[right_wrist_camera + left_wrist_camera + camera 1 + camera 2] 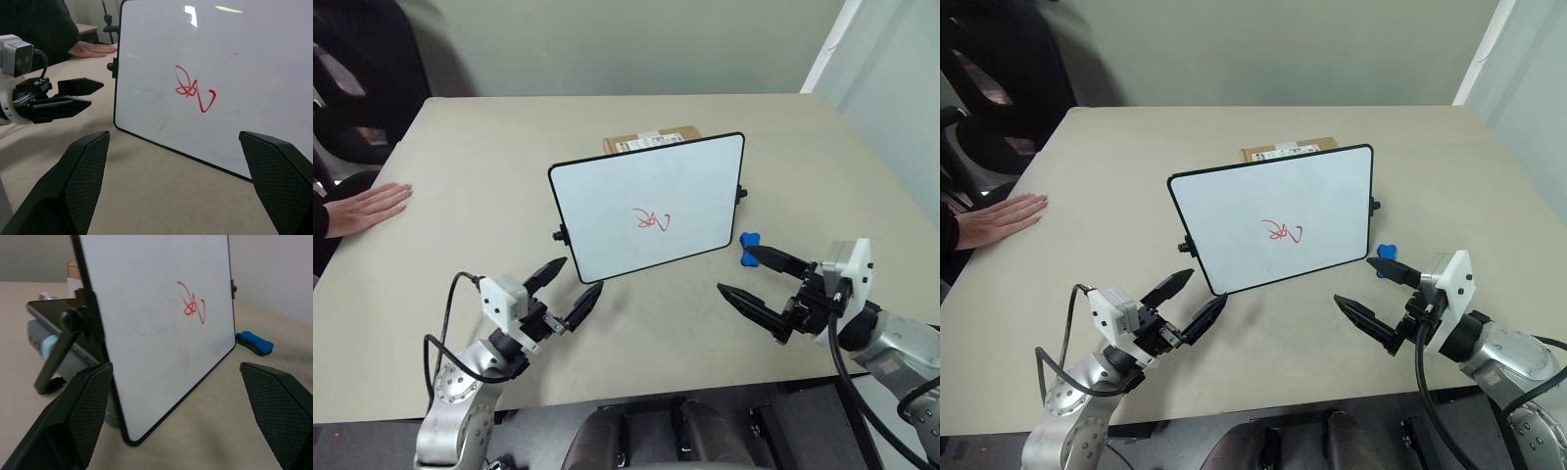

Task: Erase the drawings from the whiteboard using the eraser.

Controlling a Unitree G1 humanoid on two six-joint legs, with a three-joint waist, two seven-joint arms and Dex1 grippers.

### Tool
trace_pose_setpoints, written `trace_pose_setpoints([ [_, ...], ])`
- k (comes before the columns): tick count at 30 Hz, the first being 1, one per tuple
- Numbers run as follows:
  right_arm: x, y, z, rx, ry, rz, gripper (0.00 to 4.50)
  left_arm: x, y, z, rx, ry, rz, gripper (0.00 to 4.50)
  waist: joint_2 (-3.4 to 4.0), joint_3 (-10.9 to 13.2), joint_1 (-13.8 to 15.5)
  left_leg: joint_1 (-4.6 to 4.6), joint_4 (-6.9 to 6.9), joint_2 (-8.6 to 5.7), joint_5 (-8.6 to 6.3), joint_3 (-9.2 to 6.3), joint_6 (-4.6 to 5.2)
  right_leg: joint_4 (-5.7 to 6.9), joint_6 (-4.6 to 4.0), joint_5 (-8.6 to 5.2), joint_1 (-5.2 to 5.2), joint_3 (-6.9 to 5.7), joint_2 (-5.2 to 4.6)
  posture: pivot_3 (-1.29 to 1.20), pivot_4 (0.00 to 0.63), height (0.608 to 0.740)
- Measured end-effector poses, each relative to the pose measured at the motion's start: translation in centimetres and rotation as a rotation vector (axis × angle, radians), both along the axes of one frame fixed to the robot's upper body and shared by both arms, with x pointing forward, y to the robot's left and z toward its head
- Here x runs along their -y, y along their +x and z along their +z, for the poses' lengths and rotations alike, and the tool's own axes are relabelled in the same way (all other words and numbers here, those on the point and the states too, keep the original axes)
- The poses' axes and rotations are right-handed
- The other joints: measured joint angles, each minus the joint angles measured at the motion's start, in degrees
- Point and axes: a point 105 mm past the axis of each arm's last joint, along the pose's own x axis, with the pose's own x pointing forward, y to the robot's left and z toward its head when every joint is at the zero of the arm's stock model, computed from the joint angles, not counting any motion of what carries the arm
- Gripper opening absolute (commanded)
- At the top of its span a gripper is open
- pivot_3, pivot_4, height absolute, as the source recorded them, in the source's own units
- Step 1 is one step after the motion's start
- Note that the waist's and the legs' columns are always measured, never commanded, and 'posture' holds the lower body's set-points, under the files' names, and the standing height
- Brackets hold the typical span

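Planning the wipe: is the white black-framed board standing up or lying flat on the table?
Standing, tilted back. The white black-framed board rests on its bottom edge on the beige table, propped by a black rear stand.

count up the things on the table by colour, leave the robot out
white: 1, the whiteboard
red: 1, the drawings on it
blue: 1, the eraser
brown: 1, the cardboard box behind the board
plus 1 person's hand resting on the table's edge
total: 5

We saw a red scribble (651, 220) on the black-framed white board (607, 211), a bright blue eraser (750, 240), a beige table (489, 147) and a brown box (651, 140).
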Motion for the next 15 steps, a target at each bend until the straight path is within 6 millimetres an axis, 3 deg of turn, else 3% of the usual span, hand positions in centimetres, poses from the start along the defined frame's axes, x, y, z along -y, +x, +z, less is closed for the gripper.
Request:
trace_pose_setpoints([
  [15, 0.3, -0.4, -0.7, -0.01, 0.012, -0.047, 4.46, 0.5, 1.0, 1.4, 0.051, -0.012, -0.05, 4.5, -0.01, -0.01, 0.06, 0.0, 0.0, 0.0, 0.0, 0.0, 0.0, -0.03, -0.01, 0.01, 0.02, -0.01, -0.01, 0.0, 0.15, 0.74],
])
